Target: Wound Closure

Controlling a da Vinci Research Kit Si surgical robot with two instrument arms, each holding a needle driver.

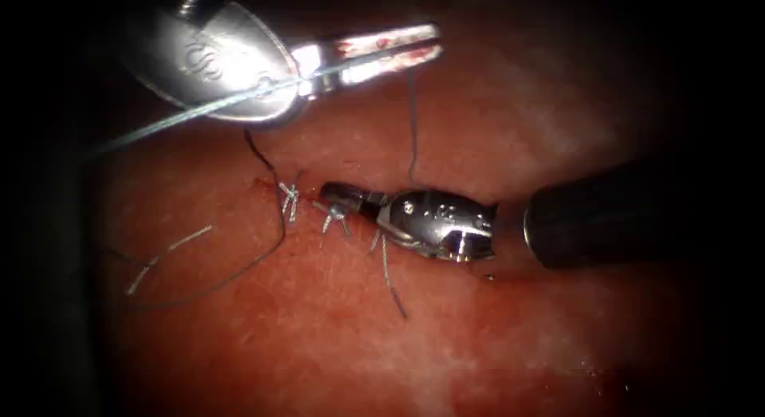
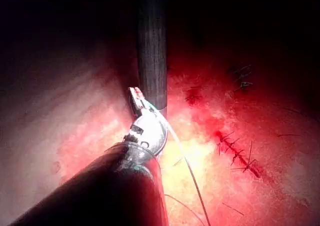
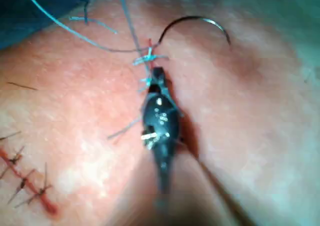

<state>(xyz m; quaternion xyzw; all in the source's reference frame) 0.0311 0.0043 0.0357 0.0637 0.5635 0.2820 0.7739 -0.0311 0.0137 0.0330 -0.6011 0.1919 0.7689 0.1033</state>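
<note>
My left tool [image 1: 426,49] hangs above the tissue [image 1: 478,337], its jaws shut on the pale thread [image 1: 199,110], which runs off to the left; its jaws [image 2: 135,97] also show in the left wrist view. From these jaws another strand [image 1: 413,130] drops to my right tool's wrist. The right tool [image 1: 335,195] lies along the cut with its jaws shut beside a knot [image 1: 333,215]; I cannot tell whether thread is pinched in them. The curved needle [image 3: 200,20] lies free on the tissue past the leftmost knot [image 1: 288,195], held by neither tool.
Cut thread ends [image 1: 390,277] stick out from the knots, and a loose pale strand [image 1: 171,257] lies to the left. A dark thread loop [image 1: 271,253] curves across the tissue. An older stitched cut [image 2: 235,153] lies off to one side. The right shaft [image 1: 621,214] enters from the right.
</note>
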